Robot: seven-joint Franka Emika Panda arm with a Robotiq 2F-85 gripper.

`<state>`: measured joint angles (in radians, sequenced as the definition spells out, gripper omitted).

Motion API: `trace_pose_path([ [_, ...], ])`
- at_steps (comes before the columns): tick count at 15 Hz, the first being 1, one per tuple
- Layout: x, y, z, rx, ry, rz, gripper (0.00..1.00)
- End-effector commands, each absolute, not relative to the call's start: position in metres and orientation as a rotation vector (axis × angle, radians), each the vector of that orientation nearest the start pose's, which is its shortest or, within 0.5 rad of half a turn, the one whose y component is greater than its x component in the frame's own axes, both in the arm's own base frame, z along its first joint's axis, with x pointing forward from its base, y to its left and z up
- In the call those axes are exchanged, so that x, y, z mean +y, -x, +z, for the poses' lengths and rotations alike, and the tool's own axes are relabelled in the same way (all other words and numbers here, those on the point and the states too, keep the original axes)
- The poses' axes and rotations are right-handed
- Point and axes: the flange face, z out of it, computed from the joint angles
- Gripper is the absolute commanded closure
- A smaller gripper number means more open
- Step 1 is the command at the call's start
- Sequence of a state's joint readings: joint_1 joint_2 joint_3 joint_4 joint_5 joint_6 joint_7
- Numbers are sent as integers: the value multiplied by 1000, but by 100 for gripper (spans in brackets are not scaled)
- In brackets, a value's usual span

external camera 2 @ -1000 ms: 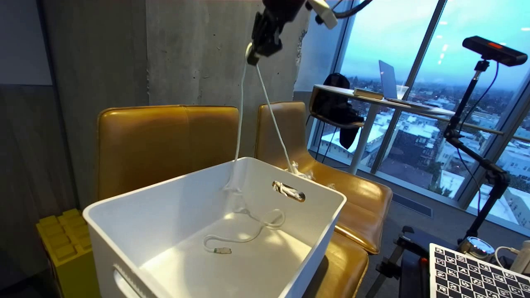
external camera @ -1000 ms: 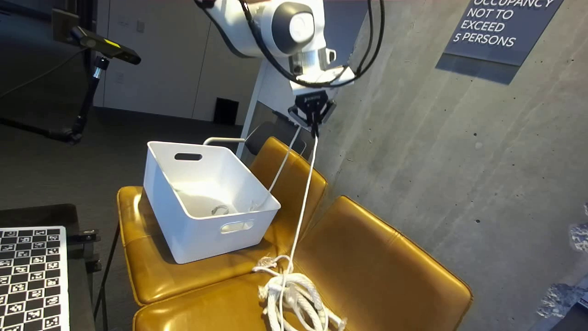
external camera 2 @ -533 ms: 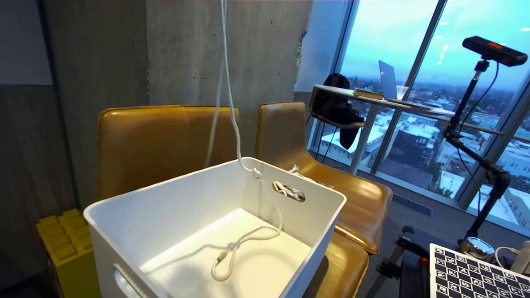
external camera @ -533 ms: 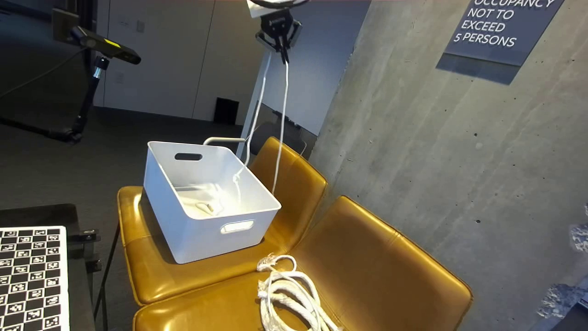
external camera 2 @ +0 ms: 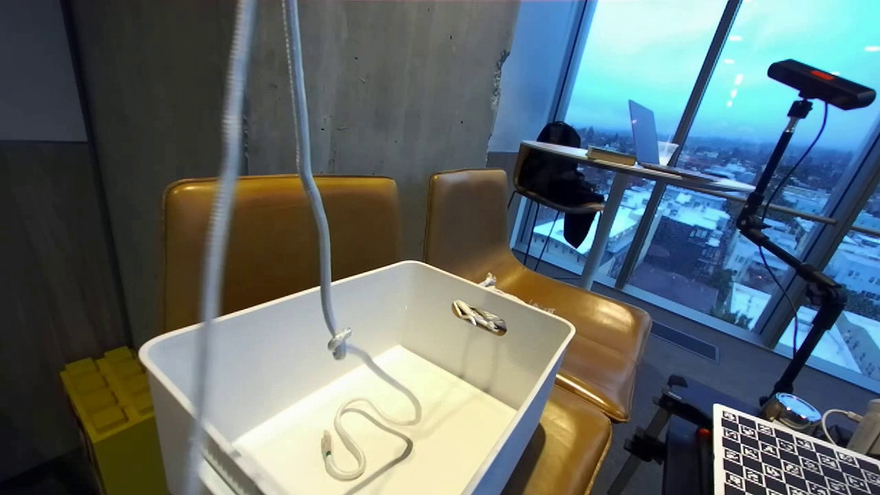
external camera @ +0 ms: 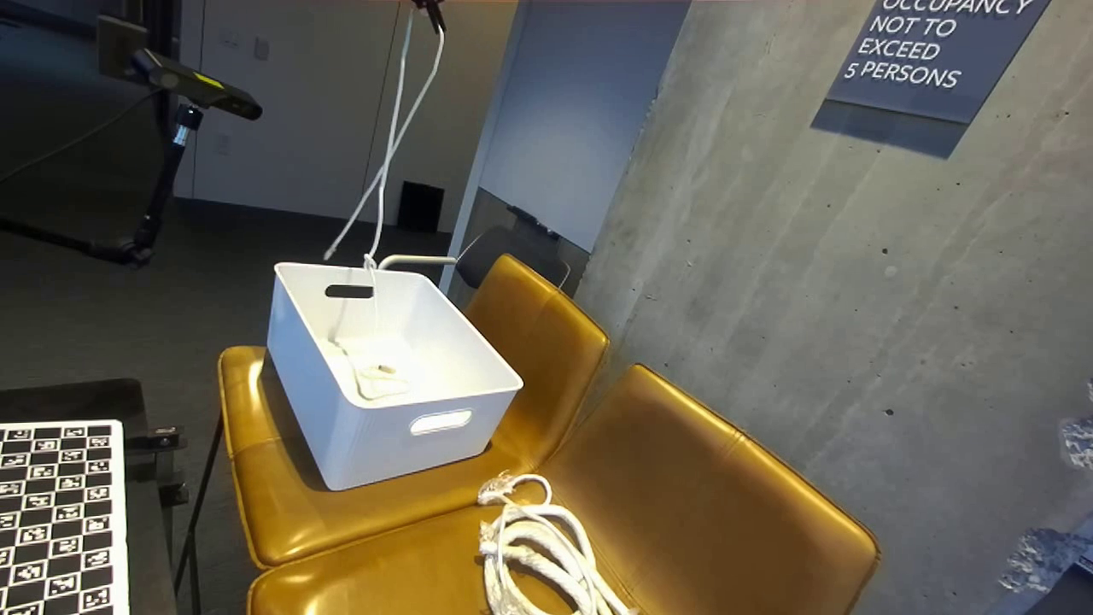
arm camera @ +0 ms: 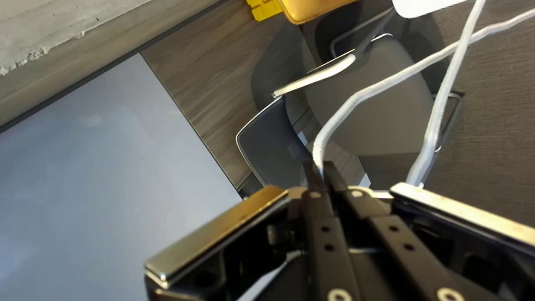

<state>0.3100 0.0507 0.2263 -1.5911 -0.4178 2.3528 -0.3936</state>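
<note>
this step looks like carrying: the claw (arm camera: 322, 172) is pinched tight on the thin white rope (external camera 2: 324, 254), high up above the white bin (external camera: 384, 453). one side of the rope drops to a knot (external camera 2: 339, 342), and below that its end curls low inside the bin. the other side hangs loose. the next move seems to call for a firm squeeze and slow going, since the rope looks swingy. one second ago the claw was lower, nearer the gray wall (external camera: 768, 299), and one strand ran down to the coil of rope (external camera: 540, 518) on the brown chair (external camera: 367, 568). now that strand is clear of the coil, and the bin has not moved.
</note>
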Motion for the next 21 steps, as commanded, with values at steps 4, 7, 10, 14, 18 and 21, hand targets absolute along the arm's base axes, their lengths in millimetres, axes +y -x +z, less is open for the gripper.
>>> trace_pose_path([
  [4, 249, -501, 727, -1488, 2782, -1373, 99],
  [7, 219, -489, 743, -1414, 2778, -1434, 99],
  [10, 197, -487, 733, -1384, 2815, -1424, 99],
  [14, 163, -514, 684, -1335, 2902, -1376, 99],
  [18, 131, -546, 617, -1296, 2964, -1244, 99],
  [21, 121, -558, 586, -1237, 2961, -1163, 99],
])
